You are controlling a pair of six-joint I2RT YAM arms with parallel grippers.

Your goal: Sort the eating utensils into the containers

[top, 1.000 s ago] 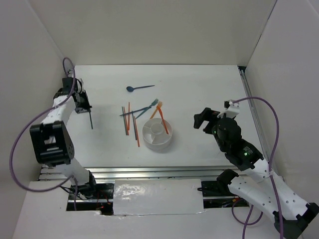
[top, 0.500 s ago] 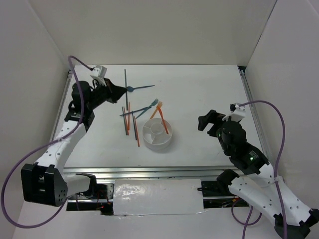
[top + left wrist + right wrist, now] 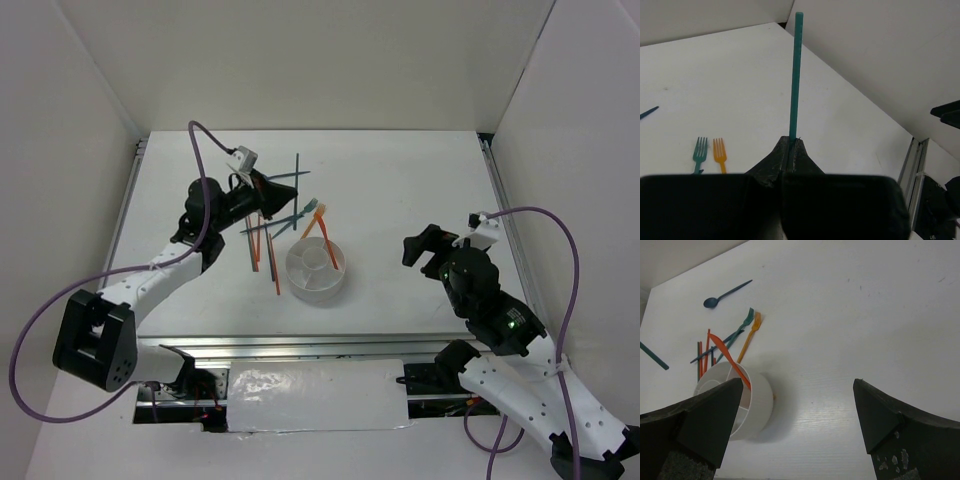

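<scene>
White plastic holder (image 3: 316, 270) stands near the middle of the table (image 3: 410, 170) with only one piece in it as far as the views show: an orange knife (image 3: 729, 360) leaning out of one compartment over the rim. The sorting therefore looks barely begun. The left gripper (image 3: 791, 142) is clenched on a dark teal chopstick (image 3: 796, 75), which juts straight out past the fingertips and is carried in the air above the loose pile, left of and behind the holder, not yet over it. On the table lie a blue spoon (image 3: 725, 294) towards the back, a teal fork (image 3: 742, 325) and an orange fork (image 3: 751, 330) side by side just behind the holder, and a small bundle of orange and dark teal chopsticks (image 3: 257, 243) just left of it. The right gripper (image 3: 421, 243) hangs well to the right of the holder with its jaws spread wide and nothing between them. By my reckoning the held chopstick goes in next, and then the spoon, both forks and the remaining chopsticks each need their own pick and drop.
</scene>
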